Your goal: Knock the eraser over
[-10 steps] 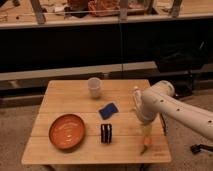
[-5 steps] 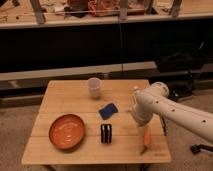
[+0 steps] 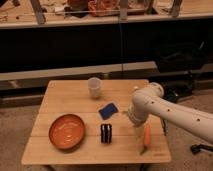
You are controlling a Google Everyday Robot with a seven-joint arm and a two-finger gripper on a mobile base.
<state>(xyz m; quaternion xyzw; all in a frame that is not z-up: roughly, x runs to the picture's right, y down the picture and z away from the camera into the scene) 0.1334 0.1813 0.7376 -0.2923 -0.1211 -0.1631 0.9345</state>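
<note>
The eraser point(image 3: 105, 133), a small dark block with pale stripes, stands upright on the wooden table point(image 3: 65, 100), just right of the orange plate point(image 3: 66, 131). My white arm reaches in from the right and bends down over the table. My gripper point(image 3: 134, 119) is at the arm's lower end, to the right of the eraser and slightly behind it, about a hand's width away and not touching it.
A white cup point(image 3: 94, 86) stands at the table's back centre. A flat blue pad point(image 3: 108, 110) lies between the cup and the eraser. An orange elongated object point(image 3: 146, 138) lies near the front right edge. A dark chair point(image 3: 181, 57) stands behind, to the right.
The arm has shifted a little to the left, bringing the gripper closer to the eraser. The eraser still stands upright and the other objects have not moved.
</note>
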